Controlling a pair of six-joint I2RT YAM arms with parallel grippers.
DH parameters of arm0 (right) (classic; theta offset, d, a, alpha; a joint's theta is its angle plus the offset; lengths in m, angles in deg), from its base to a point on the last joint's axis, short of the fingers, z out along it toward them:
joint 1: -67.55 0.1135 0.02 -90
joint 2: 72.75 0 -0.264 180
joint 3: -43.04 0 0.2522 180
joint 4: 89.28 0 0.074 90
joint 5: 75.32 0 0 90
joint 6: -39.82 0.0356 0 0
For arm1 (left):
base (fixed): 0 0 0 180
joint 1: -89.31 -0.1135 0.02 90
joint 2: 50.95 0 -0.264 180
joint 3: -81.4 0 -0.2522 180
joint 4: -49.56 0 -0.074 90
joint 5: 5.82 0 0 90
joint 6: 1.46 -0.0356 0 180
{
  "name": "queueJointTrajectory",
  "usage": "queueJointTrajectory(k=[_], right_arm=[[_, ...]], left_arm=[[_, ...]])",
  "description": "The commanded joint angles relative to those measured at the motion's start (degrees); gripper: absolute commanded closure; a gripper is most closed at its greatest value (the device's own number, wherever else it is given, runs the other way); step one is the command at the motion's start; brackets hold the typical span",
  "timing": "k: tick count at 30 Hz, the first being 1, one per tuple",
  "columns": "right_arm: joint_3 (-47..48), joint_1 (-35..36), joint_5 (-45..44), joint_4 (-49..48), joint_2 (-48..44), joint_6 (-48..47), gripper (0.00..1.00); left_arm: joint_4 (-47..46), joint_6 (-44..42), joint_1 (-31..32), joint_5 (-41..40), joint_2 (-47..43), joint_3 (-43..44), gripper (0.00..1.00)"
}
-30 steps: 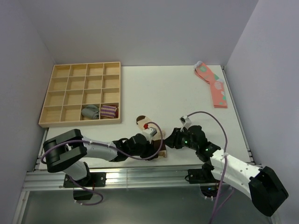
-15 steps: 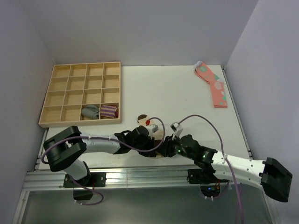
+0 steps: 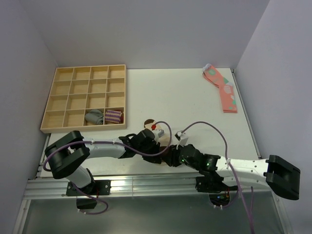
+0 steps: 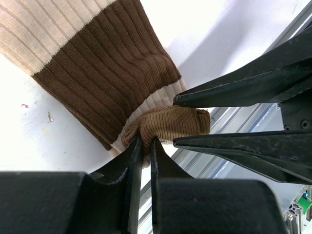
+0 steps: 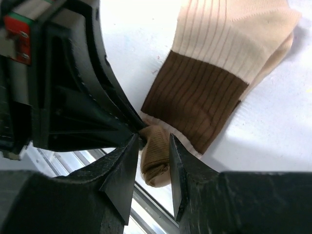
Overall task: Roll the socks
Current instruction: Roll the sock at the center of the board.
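The socks (image 4: 105, 68) lie flat at the near edge of the surface (image 3: 185, 97), between the two arms. We judge the roll barely begun: only a small tan curl at the brown end is turned, and the striped length remains to be wound. The left tool (image 4: 145, 142), nearly pressed together, pinches that curl's edge; the right tool (image 5: 151, 141) is closing around its sides. Both arms reach low and inward, tips meeting.

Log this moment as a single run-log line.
phase: roll barely begun | left gripper: pinching cuff edge of socks | right gripper: closing around folded cuff end | place: table, near edge
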Motion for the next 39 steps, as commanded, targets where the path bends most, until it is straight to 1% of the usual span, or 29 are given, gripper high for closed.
queueJointTrajectory(k=[1, 9, 14, 17, 20, 21, 23, 24, 27, 28, 29, 30, 32, 33, 34, 36, 39], right_arm=[[-0.18, 1.49, -4.10, -2.25, 1.42, 2.46, 0.61], [-1.15, 5.35, -8.31, -1.64, 4.32, 5.80, 0.62], [-1.15, 6.59, -9.98, -0.59, 6.26, 7.56, 0.63], [-0.97, 6.85, -11.38, 1.60, 7.40, 10.11, 0.66], [-0.45, 6.76, -11.48, 4.33, 8.54, 13.10, 0.75], [-0.18, 6.68, -11.31, 5.29, 8.89, 14.41, 0.80], [0.87, 6.59, -11.04, 7.67, 9.16, 15.56, 0.82], [1.13, 6.41, -9.91, 8.20, 9.60, 16.17, 0.83], [2.19, 4.05, -7.10, 9.61, 10.91, 16.09, 0.85], [2.71, 3.17, -4.74, 9.78, 11.35, 15.74, 0.85], [2.89, 1.16, -3.50, 9.61, 11.79, 15.39, 0.85], [3.07, 0.01, -2.00, 9.18, 12.75, 14.08, 0.85], [3.51, -2.28, 2.91, 7.42, 13.64, 12.15, 0.85], [3.77, -4.64, 4.32, 7.24, 14.60, 10.48, 0.86], [4.47, -5.79, 7.38, 7.15, 15.31, 9.69, 0.86], [6.14, -8.86, 10.12, 7.85, 17.58, 7.58, 0.86], [7.81, -10.28, 13.56, 8.99, 20.40, 6.34, 0.87]], left_arm=[[3.43, -1.47, -0.84, 0.22, 1.12, 0.81, 1.00], [2.99, -1.12, -1.63, 0.75, 1.91, 1.16, 1.00], [2.72, -0.68, -2.15, 1.36, 1.65, 0.99, 1.00], [2.72, -0.15, -2.51, 1.45, 1.13, 0.46, 1.00], [0.79, 0.37, -2.77, 1.10, -0.10, -0.33, 0.99], [0.44, 0.81, -2.77, 0.66, -0.89, -1.11, 0.98], [-1.05, 1.25, -2.86, 0.14, -1.86, -2.08, 0.97], [-1.75, 2.21, -2.86, -0.13, -3.17, -3.31, 0.93], [-4.21, 4.41, -2.86, -2.41, -6.33, -6.03, 0.88], [-4.48, 4.94, -2.86, -4.68, -7.22, -6.65, 0.88], [-6.05, 6.16, -2.86, -5.05, -8.18, -7.44, 0.87], [-6.76, 7.13, -2.77, -6.01, -10.19, -9.28, 0.83], [-7.73, 8.45, -2.77, -8.73, -12.14, -10.61, 0.83], [-7.73, 8.90, -2.51, -9.70, -13.97, -11.57, 0.79], [-7.82, 9.07, -2.42, -10.49, -14.86, -12.01, 0.75], [-8.26, 9.34, -2.24, -12.87, -17.14, -13.24, 0.67], [-8.87, 8.55, -2.07, -14.37, -19.43, -14.21, 0.61]])
